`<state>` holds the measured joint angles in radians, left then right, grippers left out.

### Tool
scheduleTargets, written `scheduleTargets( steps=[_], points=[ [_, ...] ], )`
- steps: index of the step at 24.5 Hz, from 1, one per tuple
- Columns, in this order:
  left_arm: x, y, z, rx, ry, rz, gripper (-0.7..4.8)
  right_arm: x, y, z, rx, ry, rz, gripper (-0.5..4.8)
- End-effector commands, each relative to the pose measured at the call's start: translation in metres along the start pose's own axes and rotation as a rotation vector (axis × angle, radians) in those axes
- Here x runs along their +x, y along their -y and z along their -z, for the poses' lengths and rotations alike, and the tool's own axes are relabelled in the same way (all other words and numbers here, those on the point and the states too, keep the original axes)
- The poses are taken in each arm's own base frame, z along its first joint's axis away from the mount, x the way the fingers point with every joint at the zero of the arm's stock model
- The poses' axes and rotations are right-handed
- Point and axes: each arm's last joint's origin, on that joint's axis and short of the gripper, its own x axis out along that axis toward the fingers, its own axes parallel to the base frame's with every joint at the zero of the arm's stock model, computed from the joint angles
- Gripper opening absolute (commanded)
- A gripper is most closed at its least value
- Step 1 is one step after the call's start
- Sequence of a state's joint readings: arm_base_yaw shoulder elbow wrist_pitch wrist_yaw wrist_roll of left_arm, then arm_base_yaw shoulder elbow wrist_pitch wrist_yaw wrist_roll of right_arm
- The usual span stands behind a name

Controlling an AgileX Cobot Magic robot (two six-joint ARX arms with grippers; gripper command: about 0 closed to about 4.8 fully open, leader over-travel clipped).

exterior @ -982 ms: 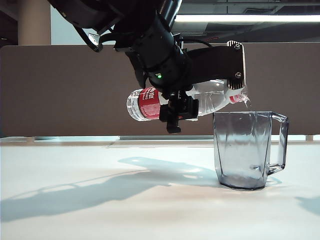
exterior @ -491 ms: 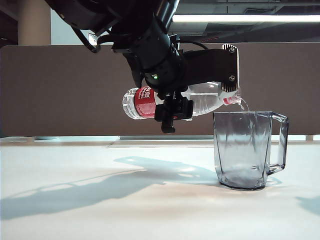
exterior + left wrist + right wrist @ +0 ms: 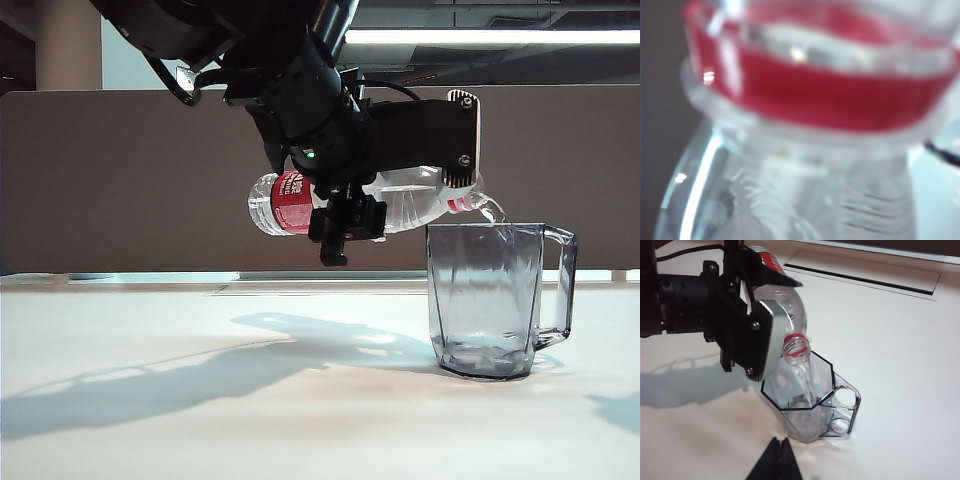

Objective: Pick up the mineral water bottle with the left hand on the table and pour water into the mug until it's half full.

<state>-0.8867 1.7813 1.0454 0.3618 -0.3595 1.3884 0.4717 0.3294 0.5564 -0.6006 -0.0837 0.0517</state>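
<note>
Two tools, left tool (image 3: 345,215) gripping bottle (image 3: 400,205), right tool (image 3: 775,460) tips together

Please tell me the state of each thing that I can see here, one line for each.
Clear ribbed plastic mineral water bottle: uncapped, tilted, pouring.
Grey-tinted faceted glass mug: upright on the table, little water inside.
Black left gripper: clamped on bottle.
Right gripper: apart, near mug, fingers together.

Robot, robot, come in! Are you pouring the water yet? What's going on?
Left gripper jaws clamped on the mineral water bottle, tipped over the mug. Water streaming in, mug far from half. Right gripper jaws shut, hanging back. Nothing in the way.
</note>
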Motion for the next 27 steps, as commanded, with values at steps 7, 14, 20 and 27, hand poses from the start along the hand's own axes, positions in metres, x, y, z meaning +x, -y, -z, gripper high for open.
scheduleTargets(
  steps=[7, 14, 20, 27],
  points=[
    [-0.0022, -0.0113, -0.0011, -0.01, 0.008, -0.066, 2.68, -0.0016, -0.0005, -0.002, -0.006, 0.007, -0.007, -0.01],
    [-0.0022, -0.0113, -0.001, -0.007, 0.008, -0.066, 2.68, -0.0016, -0.001, -0.002, -0.006, 0.006, -0.025, -0.01],
    [-0.0021, -0.0113, -0.0009, -0.007, 0.007, -0.066, 2.68, -0.0016, -0.001, -0.0019, -0.006, 0.006, -0.025, -0.01],
    [-0.0015, -0.0117, 0.0009, -0.004, 0.002, -0.066, 2.68, -0.0016, -0.001, -0.002, -0.006, 0.006, -0.025, -0.01]
  ],
)
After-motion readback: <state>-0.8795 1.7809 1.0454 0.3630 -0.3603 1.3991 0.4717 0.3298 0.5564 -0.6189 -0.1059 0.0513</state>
